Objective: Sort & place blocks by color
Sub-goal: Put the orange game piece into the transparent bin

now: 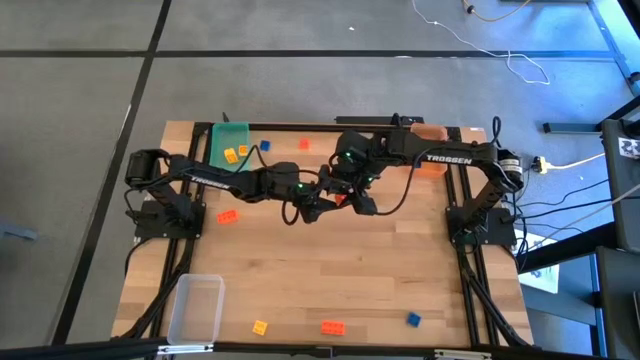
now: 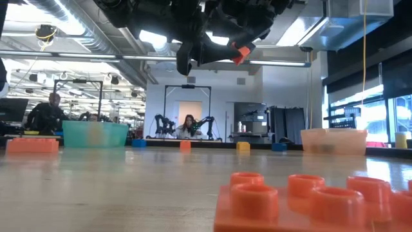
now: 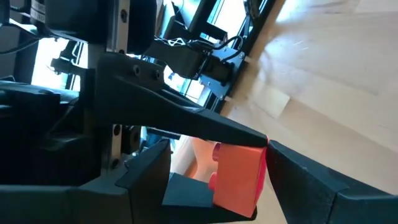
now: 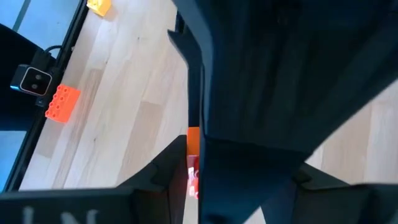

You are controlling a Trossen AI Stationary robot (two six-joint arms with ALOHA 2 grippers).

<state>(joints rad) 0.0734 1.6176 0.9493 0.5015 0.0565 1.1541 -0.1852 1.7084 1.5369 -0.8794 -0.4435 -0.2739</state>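
Note:
Both arms meet high over the table's middle. An orange-red block (image 1: 343,200) (image 2: 241,51) hangs in the air between them. My left gripper (image 1: 322,203) (image 3: 239,186) comes from the left and is part open around this block (image 3: 239,177). My right gripper (image 1: 350,192) (image 4: 239,174) comes from the right and is shut on the block. One of its fingers (image 3: 186,121) lies across the block's top. Other blocks lie on the table: orange-red (image 1: 228,215) (image 1: 332,327) (image 1: 305,144), yellow (image 1: 260,327), blue (image 1: 413,320) (image 1: 264,146). Two yellow blocks (image 1: 237,153) lie in the green bin (image 1: 232,132). My left gripper has the orange-red block between its two fingers. The studded face (image 3: 214,165) is turned to one pad and the flat back (image 3: 264,171) to the other finger. The block is lifted clear of the table. My right gripper holds the block.
An orange bin (image 1: 432,165) (image 2: 333,140) stands at the far right under the right arm. A clear bin (image 1: 197,305) sits at the near left corner. In the low view an orange-red block (image 2: 309,200) lies close to the camera. People sit in the room behind.

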